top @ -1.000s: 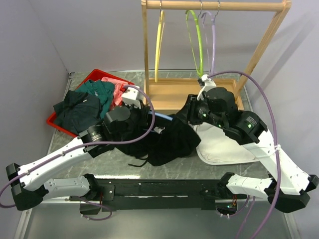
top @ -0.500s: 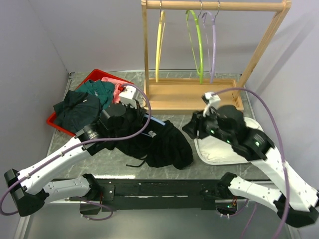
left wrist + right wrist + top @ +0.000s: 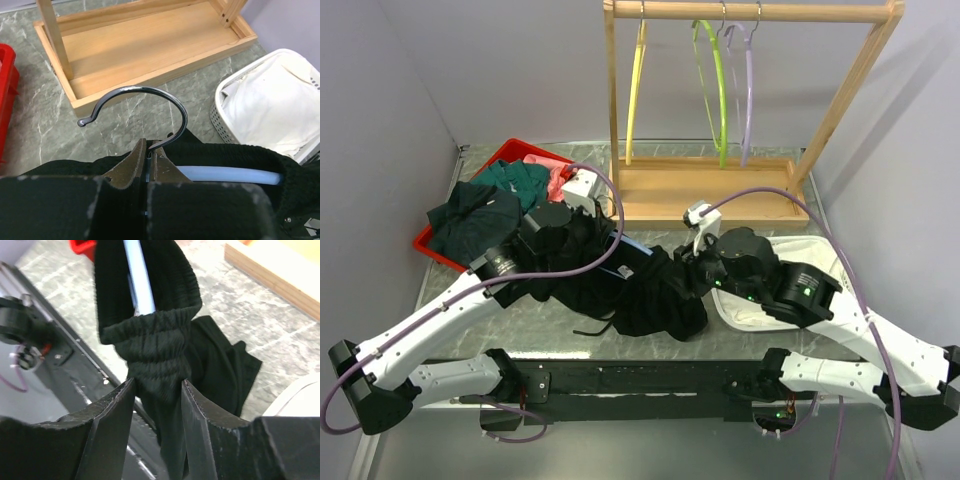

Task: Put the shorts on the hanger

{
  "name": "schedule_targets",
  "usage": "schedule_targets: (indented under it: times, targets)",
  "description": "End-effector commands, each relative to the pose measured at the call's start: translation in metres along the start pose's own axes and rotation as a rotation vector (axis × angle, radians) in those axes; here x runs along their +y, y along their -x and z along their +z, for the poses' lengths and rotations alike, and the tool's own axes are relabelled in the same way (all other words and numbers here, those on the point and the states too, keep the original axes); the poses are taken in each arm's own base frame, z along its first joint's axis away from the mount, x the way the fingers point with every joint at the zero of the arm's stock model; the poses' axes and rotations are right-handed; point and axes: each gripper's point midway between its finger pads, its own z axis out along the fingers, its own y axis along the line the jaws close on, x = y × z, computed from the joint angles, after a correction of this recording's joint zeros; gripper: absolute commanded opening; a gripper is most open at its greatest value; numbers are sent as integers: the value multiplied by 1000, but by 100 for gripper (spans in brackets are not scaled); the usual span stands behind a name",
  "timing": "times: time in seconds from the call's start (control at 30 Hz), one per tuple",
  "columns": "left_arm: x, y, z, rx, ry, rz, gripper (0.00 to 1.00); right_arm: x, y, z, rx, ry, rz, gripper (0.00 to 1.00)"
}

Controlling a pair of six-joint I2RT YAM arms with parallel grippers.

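The light-blue hanger (image 3: 225, 176) is held up above mid-table with the black shorts (image 3: 650, 295) bunched over its bar (image 3: 632, 243). My left gripper (image 3: 148, 150) is shut on the hanger's neck, just below the metal hook (image 3: 145, 89). In the right wrist view the shorts' gathered waistband (image 3: 160, 340) hangs off the bar's end (image 3: 137, 275). My right gripper (image 3: 157, 385) stands open with its fingers on either side of that hanging fabric. From above, the right gripper (image 3: 688, 268) is at the right side of the shorts.
A red bin (image 3: 430, 245) at the left holds dark green clothes (image 3: 480, 210) and a pink cloth (image 3: 555, 180). A wooden rack (image 3: 710, 195) at the back carries yellow, green and lilac hangers. A white basket (image 3: 760, 310) sits under the right arm.
My right gripper left the hanger's right end, swung out to the right, then came back lower against the shorts' hanging bunch. The left arm kept its hold and turned slightly.
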Motion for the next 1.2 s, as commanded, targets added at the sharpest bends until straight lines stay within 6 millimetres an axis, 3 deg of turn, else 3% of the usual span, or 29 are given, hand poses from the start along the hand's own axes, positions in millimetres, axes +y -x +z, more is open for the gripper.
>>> schedule_targets:
  times: [0.0, 0.17, 0.33, 0.37, 0.43, 0.47, 0.53, 0.57, 0.63, 0.67, 0.77, 0.93, 1.17]
  targets:
    - [-22, 54, -13, -143, -95, -16, 1, -10, 11, 3, -42, -64, -55, 50]
    - [-28, 60, -14, -150, -123, -18, 1, 5, 4, 13, -18, 18, -75, 51]
    - [-37, 60, -11, -148, -162, -39, 1, 7, -5, 26, -14, 25, -43, 38]
    - [-37, 60, -10, -147, -165, -41, 1, 6, -8, 26, -18, 23, -26, 34]
    - [-36, 59, -8, -139, -154, -44, 1, 2, -4, 22, -59, 8, -3, 3]
    - [-35, 59, -7, -137, -146, -44, 2, 0, -8, 21, -63, 1, 11, 0]
    - [-29, 58, -6, -134, -110, -52, 12, -2, -1, 13, -123, 2, 32, 0]
    - [-26, 58, -6, -135, -95, -55, 38, -3, -5, 13, -128, 3, 42, 0]
    - [-21, 57, -8, -134, -70, -58, 51, -5, -2, 7, -167, 3, 60, 0]
    - [-21, 60, -10, -140, -65, -56, 66, -7, -6, 7, -169, -6, 71, 0]
    - [-17, 64, -17, -148, -47, -55, 90, -13, -13, 3, -181, -20, 101, 0]
    - [-10, 72, -34, -183, -30, -68, 96, -29, -16, -22, -254, -68, 172, 0]
    - [-4, 72, -46, -227, -23, -112, 88, -51, -20, -50, -370, -124, 314, 0]
